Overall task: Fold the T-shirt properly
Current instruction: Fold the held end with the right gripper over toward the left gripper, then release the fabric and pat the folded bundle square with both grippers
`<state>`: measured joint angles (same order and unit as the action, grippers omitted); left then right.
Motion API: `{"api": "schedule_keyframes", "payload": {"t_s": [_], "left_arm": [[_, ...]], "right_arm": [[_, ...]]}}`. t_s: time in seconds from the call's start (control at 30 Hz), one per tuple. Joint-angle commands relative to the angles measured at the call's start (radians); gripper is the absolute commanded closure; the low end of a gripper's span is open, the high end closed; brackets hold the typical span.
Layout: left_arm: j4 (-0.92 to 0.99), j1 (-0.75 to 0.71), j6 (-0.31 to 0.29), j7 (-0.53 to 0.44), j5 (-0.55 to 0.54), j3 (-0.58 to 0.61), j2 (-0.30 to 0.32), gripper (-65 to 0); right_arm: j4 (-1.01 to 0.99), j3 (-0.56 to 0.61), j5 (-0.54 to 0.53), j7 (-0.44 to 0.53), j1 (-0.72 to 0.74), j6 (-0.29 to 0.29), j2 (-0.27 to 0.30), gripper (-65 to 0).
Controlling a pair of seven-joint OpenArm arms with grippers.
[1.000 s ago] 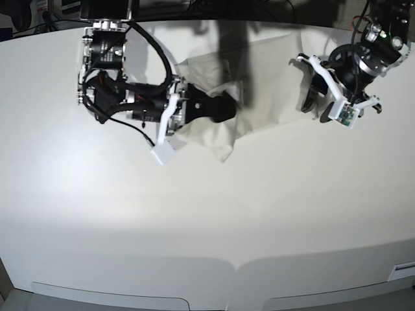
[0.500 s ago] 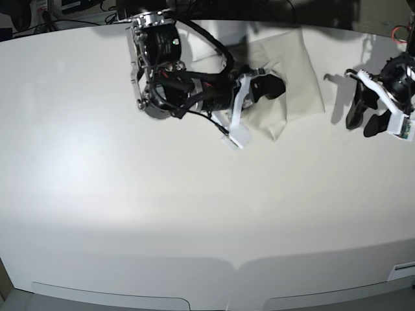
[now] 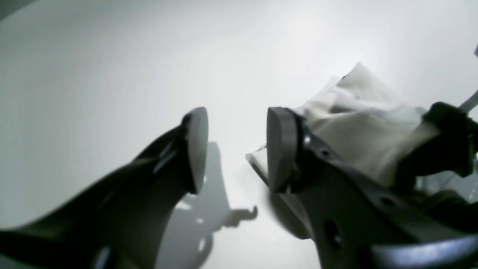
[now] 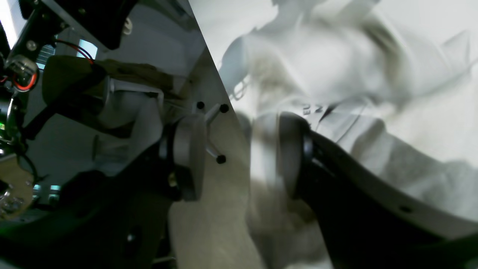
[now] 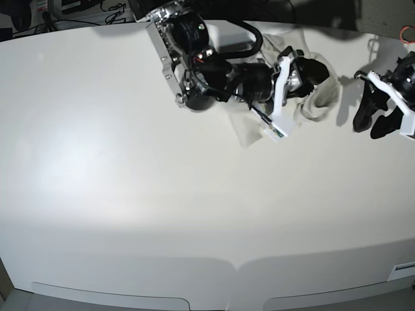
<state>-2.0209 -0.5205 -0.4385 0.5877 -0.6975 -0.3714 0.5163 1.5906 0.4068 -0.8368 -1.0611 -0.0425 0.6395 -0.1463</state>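
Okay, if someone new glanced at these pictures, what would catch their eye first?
Probably the bulky black right arm reaching across the far side of the white table, its fingers opening to let go of the bunched pale cream cotton T-shirt. Next, the left gripper at the right edge, open and empty.

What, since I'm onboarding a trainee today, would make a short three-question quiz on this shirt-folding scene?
1. True or false: the left gripper is shut on the T-shirt.
2. Which one is letting go of the T-shirt? A) the right gripper B) the left gripper C) neither
3. Fill in the blank: the T-shirt is not spread flat on the table but ______.

Key: 1 false, it is open and empty. 2 A. 3 bunched.
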Motion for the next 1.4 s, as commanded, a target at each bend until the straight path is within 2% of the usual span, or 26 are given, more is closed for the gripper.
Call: {"api": "schedule_keyframes", "payload": {"t_s": [0.0, 0.07, 0.17, 0.33, 0.47, 0.53, 0.57, 0.67, 0.8, 0.87, 1.07, 1.23, 1.37], "left_arm": [[-0.017, 0.002, -0.005, -0.019, -0.011, -0.009, 0.013, -25.4], [-0.017, 0.002, -0.004, -0.019, -0.011, -0.008, 0.013, -25.4], [-0.017, 0.002, -0.004, -0.014, -0.02, -0.008, 0.013, -25.4], [-0.017, -0.032, -0.02, -0.012, -0.099, -0.008, 0.013, -25.4], [-0.017, -0.06, -0.046, -0.012, -0.159, -0.007, -0.015, -25.3], [-0.017, -0.083, -0.094, -0.01, -0.211, -0.006, -0.05, -22.7], [-0.017, -0.094, -0.111, -0.002, -0.237, -0.006, -0.073, -19.0], [-0.017, -0.12, -0.116, 0.04, -0.303, -0.006, -0.153, 0.0], [-0.017, -0.136, -0.12, 0.055, -0.298, 0.016, -0.242, 0.0], [-0.017, -0.14, -0.12, 0.054, -0.277, 0.049, -0.274, 0.0], [0.049, -0.139, -0.119, 0.001, -0.053, 0.196, -0.341, 0.0], [0.187, -0.139, -0.114, -0.061, 0.032, 0.216, -0.352, 0.0], [0.293, -0.132, -0.105, -0.146, 0.118, 0.215, -0.352, 0.0]], "right_arm": [[0.018, 0.001, -0.063, 0.026, 0.012, 0.008, -0.011, -31.5], [0.018, -0.001, -0.139, 0.026, 0.016, 0.008, -0.011, -31.5], [0.018, -0.006, -0.153, 0.01, 0.043, 0.015, -0.011, -31.5], [0.018, -0.093, -0.065, -0.08, 0.116, 0.014, -0.011, -31.5], [0.018, -0.201, 0.044, -0.08, 0.165, 0.015, -0.011, -30.3], [0.018, -0.241, 0.096, -0.077, 0.191, 0.014, -0.011, -22.6], [0.018, -0.251, 0.103, -0.068, 0.201, 0.015, -0.011, -17.3], [0.018, -0.256, 0.15, -0.032, 0.214, 0.015, 0.033, -0.3], [0.017, -0.225, 0.216, 0.032, 0.211, 0.015, 0.083, 0.0], [0.016, -0.197, 0.265, 0.072, 0.211, 0.015, 0.1, 0.0], [-0.037, -0.125, 0.372, 0.178, 0.212, 0.015, 0.113, 0.0], [-0.165, -0.117, 0.446, 0.283, 0.222, 0.015, 0.113, 0.0], [-0.267, -0.117, 0.445, 0.275, 0.242, 0.016, 0.113, 0.0]]}}
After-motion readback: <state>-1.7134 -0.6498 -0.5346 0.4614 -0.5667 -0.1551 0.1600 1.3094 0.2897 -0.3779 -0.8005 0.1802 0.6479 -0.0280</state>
